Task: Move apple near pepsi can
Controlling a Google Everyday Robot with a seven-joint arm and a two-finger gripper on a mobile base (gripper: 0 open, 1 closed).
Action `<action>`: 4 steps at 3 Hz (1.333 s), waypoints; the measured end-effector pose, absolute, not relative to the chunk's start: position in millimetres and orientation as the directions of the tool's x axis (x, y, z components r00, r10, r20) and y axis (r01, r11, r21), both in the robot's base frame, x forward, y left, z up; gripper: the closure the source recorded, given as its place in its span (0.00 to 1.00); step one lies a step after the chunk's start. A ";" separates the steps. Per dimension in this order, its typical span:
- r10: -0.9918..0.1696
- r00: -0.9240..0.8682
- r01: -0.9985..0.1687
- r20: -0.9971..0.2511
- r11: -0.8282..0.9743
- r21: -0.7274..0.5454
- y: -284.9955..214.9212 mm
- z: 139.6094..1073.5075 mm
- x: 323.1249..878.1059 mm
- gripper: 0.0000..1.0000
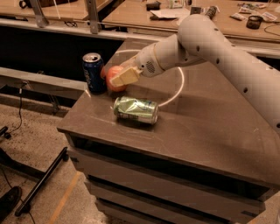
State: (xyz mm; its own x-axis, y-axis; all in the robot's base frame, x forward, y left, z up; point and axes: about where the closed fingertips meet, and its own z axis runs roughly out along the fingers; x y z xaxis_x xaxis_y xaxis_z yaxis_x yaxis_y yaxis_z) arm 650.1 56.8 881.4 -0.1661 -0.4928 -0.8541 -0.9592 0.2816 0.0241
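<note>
Where the white arm [227, 57] reached in from the right edge toward the upper left of the dark table top [197, 127], the gripper [115, 81] sat at the apple [109, 73], left of frame centre. One cream-coloured finger [125, 76] lay across the apple's near face; the other finger was hidden behind the fruit. Gripper open at the apple, so far as the view allowed. Apple red-orange, round, partly covered by the finger. Could not tell whether its underside touched the table or hung just above it.

Pepsi can [93, 72] stood upright just left of the apple, near the table's far left corner: dark blue body, silver top. Apple and can very close, possibly touching; the gap could not be made out.

Dented green can [135, 109] lay on its side in front of the apple, nearer the table's front edge, apart from both apple and pepsi can.

Thin white ring [180, 87] lay flat on the table top beneath the arm, partly hidden by it.

Table showed drawer fronts below its top. Black stand legs [39, 183] on the floor, lower left. Cluttered workbench [144, 13] along the top of the frame.
</note>
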 end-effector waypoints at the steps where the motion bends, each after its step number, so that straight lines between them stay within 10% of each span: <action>1: -0.494 -0.166 -0.960 -0.854 0.278 0.026 59.1 880.4 649.5 0.05; 4: -0.482 -0.151 -0.960 -0.863 0.278 0.012 63.6 881.5 653.7 0.00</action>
